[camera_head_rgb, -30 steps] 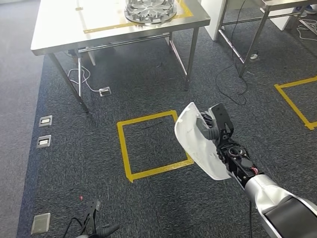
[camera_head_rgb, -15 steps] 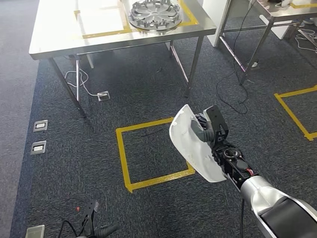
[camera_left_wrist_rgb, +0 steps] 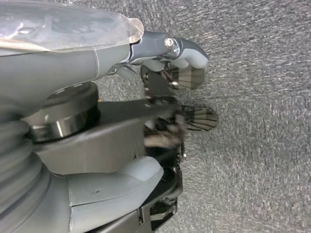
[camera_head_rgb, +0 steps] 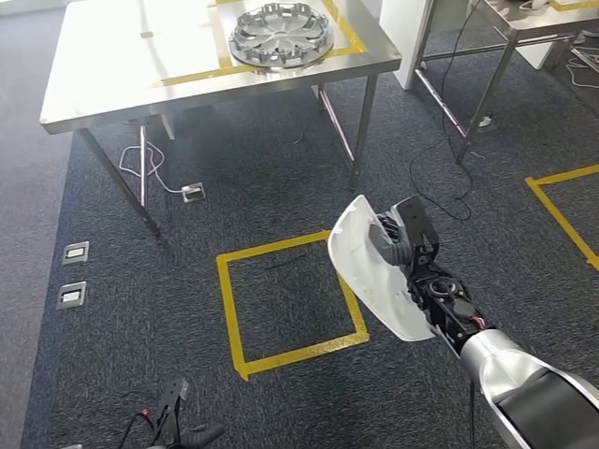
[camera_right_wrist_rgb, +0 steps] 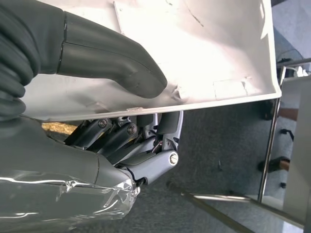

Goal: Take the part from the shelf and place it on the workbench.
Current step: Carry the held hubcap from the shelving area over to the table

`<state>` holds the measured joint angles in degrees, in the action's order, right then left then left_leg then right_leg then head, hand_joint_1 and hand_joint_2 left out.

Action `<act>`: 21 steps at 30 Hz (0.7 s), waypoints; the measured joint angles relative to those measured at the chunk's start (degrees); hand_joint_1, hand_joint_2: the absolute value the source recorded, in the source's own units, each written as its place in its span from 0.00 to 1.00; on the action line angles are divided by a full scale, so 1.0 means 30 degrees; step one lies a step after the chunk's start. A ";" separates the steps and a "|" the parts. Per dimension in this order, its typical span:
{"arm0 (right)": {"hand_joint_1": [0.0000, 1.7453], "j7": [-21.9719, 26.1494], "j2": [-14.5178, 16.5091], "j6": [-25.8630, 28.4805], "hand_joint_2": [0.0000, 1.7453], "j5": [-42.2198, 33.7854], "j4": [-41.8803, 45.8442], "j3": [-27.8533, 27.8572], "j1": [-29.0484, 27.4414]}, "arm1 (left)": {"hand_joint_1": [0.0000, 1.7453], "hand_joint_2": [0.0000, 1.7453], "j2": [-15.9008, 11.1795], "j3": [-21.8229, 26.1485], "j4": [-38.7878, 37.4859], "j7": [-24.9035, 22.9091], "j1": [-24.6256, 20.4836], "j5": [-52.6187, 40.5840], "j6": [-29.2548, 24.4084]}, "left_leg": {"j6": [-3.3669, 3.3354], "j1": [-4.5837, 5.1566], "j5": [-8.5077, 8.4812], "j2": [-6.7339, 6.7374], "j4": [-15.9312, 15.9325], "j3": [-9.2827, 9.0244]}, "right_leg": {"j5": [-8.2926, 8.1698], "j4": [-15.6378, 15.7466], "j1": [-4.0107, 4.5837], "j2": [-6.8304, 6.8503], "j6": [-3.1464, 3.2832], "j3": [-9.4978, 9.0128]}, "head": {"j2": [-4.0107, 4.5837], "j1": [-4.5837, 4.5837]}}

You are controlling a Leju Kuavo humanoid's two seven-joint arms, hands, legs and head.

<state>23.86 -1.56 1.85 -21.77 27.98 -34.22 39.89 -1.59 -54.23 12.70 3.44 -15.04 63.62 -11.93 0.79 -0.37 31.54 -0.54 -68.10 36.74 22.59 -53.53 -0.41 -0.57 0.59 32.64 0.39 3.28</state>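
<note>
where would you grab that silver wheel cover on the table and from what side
By its outer rim on the near edge, coming from the robot's side of the workbench. The wheel cover lies flat near that edge, and its rim looks raised enough to hook. The right hand already holds the white part.

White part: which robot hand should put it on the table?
The right hand: its fingers already grip the white part. The left hand hangs empty over the carpet, far from the workbench.
</note>
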 joint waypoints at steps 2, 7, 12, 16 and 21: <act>1.00 -0.0009 0.0007 -0.0026 1.00 0.0000 -0.0033 -0.0018 -0.0109 | 0.00 1.00 0.0004 -0.0004 0.0000 0.0000 0.0051 0.0016 0.0000 | -0.0008 0.0005 0.0076 0.0001 -0.0980 0.1145 | 0.0238 -0.0007 0.0041 -0.0030 0.0008 -0.0260 | 0.0000 0.0000; 1.00 -0.0004 0.0036 -0.0044 1.00 0.0000 -0.0084 -0.0031 -0.0060 | 0.00 1.00 -0.0067 -0.0005 0.0000 0.0009 0.0050 0.0129 0.0000 | -0.0588 0.0198 -0.3638 0.0029 0.4385 -0.0146 | 0.0893 -0.0019 0.0161 -0.0070 -0.0148 -0.0971 | 0.0000 -0.0004; 1.00 -0.0009 0.0053 -0.0036 1.00 0.0000 -0.0082 -0.0051 0.0019 | 0.00 1.00 -0.0056 -0.0005 0.0000 0.0025 0.0035 0.0033 0.0000 | -0.0818 0.0121 -0.3700 0.0049 0.4866 -0.0465 | 0.1537 -0.0619 0.0165 -0.0044 -0.0684 -0.0725 | 0.0000 -0.0013; 1.00 -0.0015 0.0051 -0.0020 1.00 0.0000 -0.0095 -0.0071 0.0031 | 0.00 1.00 0.0013 -0.0011 0.0000 -0.0045 -0.0053 -0.0040 0.0000 | -0.0997 0.0049 -0.3422 0.0044 0.4914 -0.0811 | 0.3399 -0.5562 -0.0019 0.0022 -0.1047 0.1895 | 0.0000 -0.0015; 1.00 -0.0022 0.0047 -0.0020 1.00 0.0000 -0.0118 -0.0084 0.0031 | 0.00 1.00 0.0033 -0.0013 0.0000 -0.0084 -0.0024 -0.0047 0.0000 | -0.0697 0.0004 -0.2833 -0.0045 0.4499 -0.1142 | 0.0590 -0.2018 -0.0209 0.0104 -0.1149 0.0975 | 0.0000 -0.0016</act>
<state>23.80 -1.42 1.79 -21.77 27.63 -34.47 39.98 -1.49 -54.27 12.70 3.19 -15.11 63.48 -11.93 -1.30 -0.36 23.04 -0.68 -54.60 33.32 24.36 -59.58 -1.04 -0.26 -2.86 35.57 0.39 3.23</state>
